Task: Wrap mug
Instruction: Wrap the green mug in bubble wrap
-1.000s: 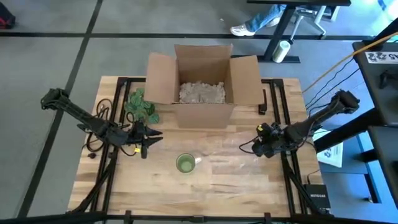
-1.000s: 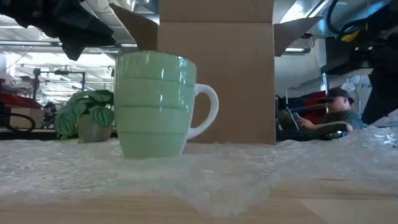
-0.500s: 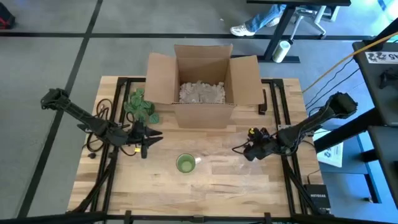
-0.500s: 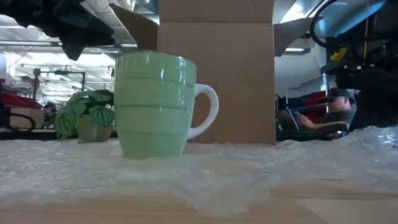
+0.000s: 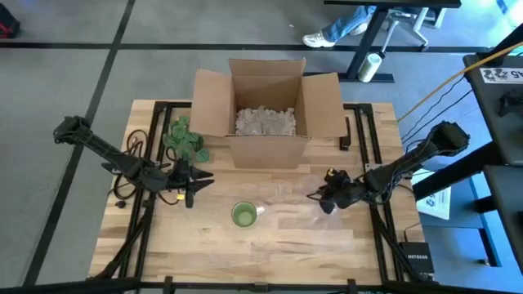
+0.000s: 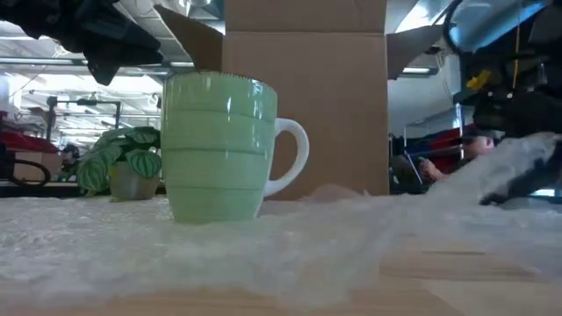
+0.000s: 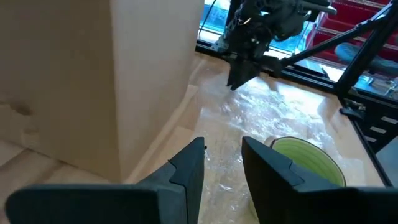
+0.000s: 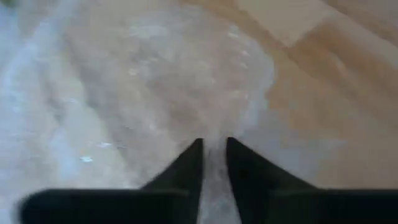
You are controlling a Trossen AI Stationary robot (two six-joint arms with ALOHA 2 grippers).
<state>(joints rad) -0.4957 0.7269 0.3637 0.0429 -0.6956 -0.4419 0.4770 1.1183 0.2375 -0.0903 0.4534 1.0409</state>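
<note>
Mug sits upright on the bubble wrap, handle toward the right arm, near the table's front centre. Right gripper is pinched on the wrap's edge, which is raised off the wood, probably to fold it over the mug. Left gripper hovers just beside the mug, fingers slightly apart, holding nothing; looks parked to steady or catch the sheet. Box with filler waits behind, plant beside it.
</note>
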